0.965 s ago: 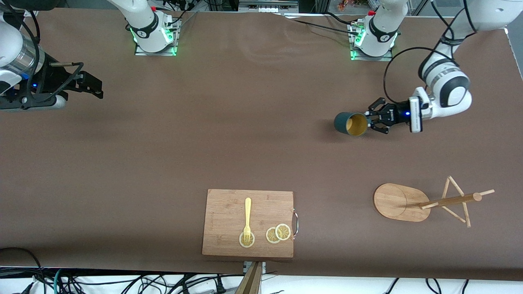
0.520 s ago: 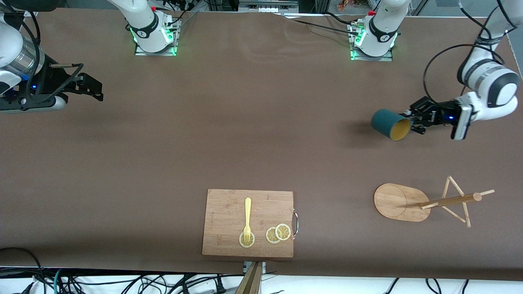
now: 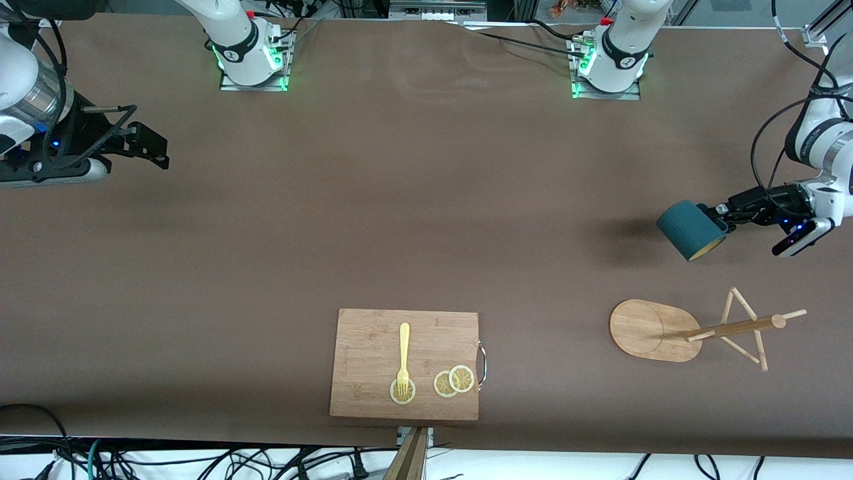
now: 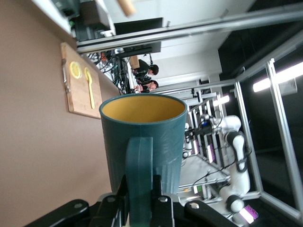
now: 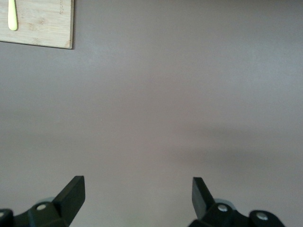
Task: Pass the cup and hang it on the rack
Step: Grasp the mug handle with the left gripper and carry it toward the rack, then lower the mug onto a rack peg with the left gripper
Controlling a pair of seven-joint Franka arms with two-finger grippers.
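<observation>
You see the cup (image 3: 690, 229) up in the air over the table (image 3: 400, 220), near the rack (image 3: 693, 330). Your left gripper (image 3: 723, 217) pinches its handle. Your right gripper (image 5: 137, 194) waits, fingers spread wide.

A rectangular light bamboo cutting board (image 3: 404, 364) with a small metal handle (image 3: 482, 363) on one short edge lies on the brown table (image 3: 373, 213), near the front camera's edge and about midway along it. On it rests a yellow plastic fork (image 3: 403, 357), tines on a lemon slice (image 3: 402, 391); two more overlapping slices (image 3: 454, 381), probably dried or fake, lie beside it toward the handle.
</observation>
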